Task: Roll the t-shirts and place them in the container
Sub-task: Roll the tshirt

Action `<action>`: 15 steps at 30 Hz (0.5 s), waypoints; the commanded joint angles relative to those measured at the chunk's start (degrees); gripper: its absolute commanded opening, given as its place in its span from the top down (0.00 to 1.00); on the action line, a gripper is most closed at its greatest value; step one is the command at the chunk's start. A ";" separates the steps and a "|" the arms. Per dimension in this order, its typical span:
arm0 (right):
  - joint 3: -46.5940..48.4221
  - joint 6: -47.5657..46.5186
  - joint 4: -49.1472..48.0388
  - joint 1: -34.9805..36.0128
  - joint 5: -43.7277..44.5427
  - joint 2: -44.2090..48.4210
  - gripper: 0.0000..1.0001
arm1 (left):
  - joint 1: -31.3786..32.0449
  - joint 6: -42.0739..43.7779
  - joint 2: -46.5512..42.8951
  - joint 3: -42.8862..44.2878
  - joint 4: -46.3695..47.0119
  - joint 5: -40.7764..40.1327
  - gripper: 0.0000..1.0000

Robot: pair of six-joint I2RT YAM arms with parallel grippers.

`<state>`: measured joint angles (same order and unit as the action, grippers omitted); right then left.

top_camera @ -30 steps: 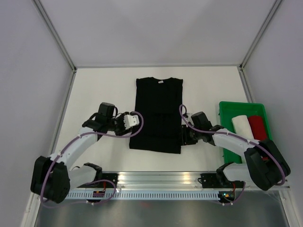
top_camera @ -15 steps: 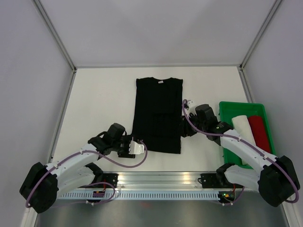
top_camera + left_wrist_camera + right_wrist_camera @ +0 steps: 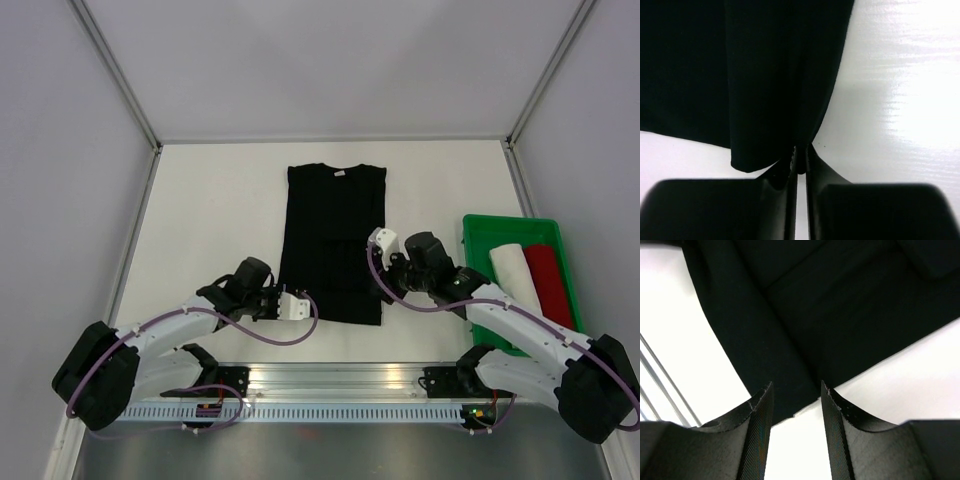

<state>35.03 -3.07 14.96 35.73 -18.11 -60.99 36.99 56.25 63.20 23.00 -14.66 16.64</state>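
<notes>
**Two shirts rolled, the black one still flat**

The black t-shirt lies flat in the middle of the white table. It is folded into a long strip, with its neck at the far end. No part of it is rolled yet, so this shirt is only at its start.

Just to the right of the black t-shirt sits a green bin. In it lie a white roll and a red roll, side by side. These two look finished.

The left gripper is at the near left corner of the black t-shirt. Its jaws are pinched together on the edge of the cloth there. The right gripper is at the near right corner of the black t-shirt. Its jaws stand apart, with the hem between them, and they do not squeeze it yet.

What seems left: grip both near corners, then roll the black t-shirt up toward its neck.

A small white label shows at the neck of the black t-shirt. It is too small to read. No other words or brand marks show.
</notes>
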 commanded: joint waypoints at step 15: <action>-4.79 -24.44 0.25 23.24 17.75 -8.52 0.45 | -1.92 -8.35 -0.09 6.09 -6.70 5.42 0.98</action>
<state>30.44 -26.55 17.50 57.39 -7.03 -67.99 35.57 50.68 63.40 27.51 -19.66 19.51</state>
